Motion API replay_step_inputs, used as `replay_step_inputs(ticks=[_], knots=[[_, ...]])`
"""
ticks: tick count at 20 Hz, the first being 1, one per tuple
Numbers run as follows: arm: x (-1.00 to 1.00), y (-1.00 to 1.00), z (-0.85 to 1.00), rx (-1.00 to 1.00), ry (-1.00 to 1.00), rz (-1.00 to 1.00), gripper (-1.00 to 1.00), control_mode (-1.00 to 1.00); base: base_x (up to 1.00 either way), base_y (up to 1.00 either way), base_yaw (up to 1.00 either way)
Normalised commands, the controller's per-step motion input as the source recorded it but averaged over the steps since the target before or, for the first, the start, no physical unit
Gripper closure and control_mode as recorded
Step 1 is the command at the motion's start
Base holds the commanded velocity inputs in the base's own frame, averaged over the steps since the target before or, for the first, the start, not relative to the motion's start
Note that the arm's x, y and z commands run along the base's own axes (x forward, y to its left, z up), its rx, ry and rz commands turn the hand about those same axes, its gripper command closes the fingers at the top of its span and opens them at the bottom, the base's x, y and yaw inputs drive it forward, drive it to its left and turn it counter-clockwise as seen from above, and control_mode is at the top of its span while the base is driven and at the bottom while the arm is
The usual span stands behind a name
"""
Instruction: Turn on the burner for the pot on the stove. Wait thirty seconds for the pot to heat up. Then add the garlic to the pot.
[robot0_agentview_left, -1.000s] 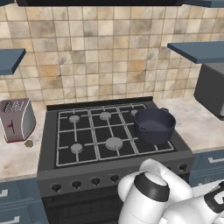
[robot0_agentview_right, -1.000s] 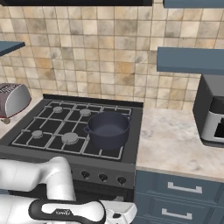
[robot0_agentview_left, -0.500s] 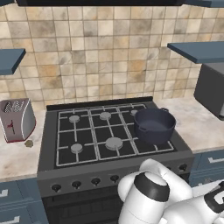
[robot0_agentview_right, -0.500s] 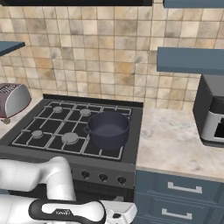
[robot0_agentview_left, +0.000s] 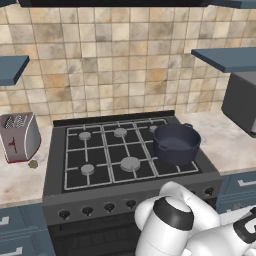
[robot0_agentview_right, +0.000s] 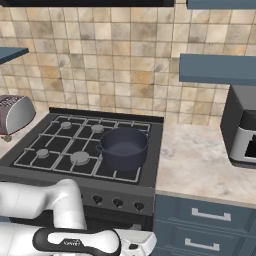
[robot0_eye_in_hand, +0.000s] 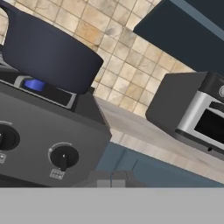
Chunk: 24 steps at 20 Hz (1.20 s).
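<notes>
Garlic, a tiny tan-brown roundish lump (robot0_agentview_left: 33, 163), lies on the beige speckled worktop (robot0_agentview_left: 20, 182) left of the stove, just in front of the silver toaster with a red lever (robot0_agentview_left: 19, 136). The hand is clenched with nothing between its jaws, and it is held low in front of the range's right end, its camera looking up at the dark front panel. Closest to it in the hand view are two round black knobs, one (robot0_eye_in_hand: 64, 158) with its pointer hanging down and another (robot0_eye_in_hand: 6, 138) cut by the left edge. Above them a small blue flame (robot0_eye_in_hand: 35, 85) shows beneath the round dark navy-grey pot with straight sides (robot0_eye_in_hand: 48, 50), which stands on the light grey grid grate at the front right of the black-grey gas stove (robot0_agentview_left: 125, 156). From the left base view the pot (robot0_agentview_left: 176, 143) has a small loop handle at its far rim and looks empty; the other grey burner caps are bare. Right of the stove, across the pale worktop (robot0_agentview_right: 200, 165), stands a grey and silver microwave oven (robot0_agentview_right: 243, 127) under a blue-grey wall shelf (robot0_agentview_right: 217, 69), with blue drawer fronts (robot0_agentview_right: 210, 215) below.
</notes>
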Motion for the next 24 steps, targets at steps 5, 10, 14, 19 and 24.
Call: replay_step_inputs(ticks=[5,10,14,19,24], knots=[[0.0,0.0,0.0,0.0,0.0,0.0,1.0,-1.0,0.0,0.0,0.0],[0.0,0.0,0.0,0.0,0.0,0.0,1.0,-1.0,0.0,0.0,0.0],[0.0,0.0,0.0,0.0,0.0,0.0,1.0,-1.0,0.0,0.0,0.0],[0.0,0.0,0.0,0.0,0.0,0.0,1.0,-1.0,0.0,0.0,0.0],[0.0,0.0,0.0,0.0,0.0,0.0,1.0,-1.0,0.0,0.0,0.0]])
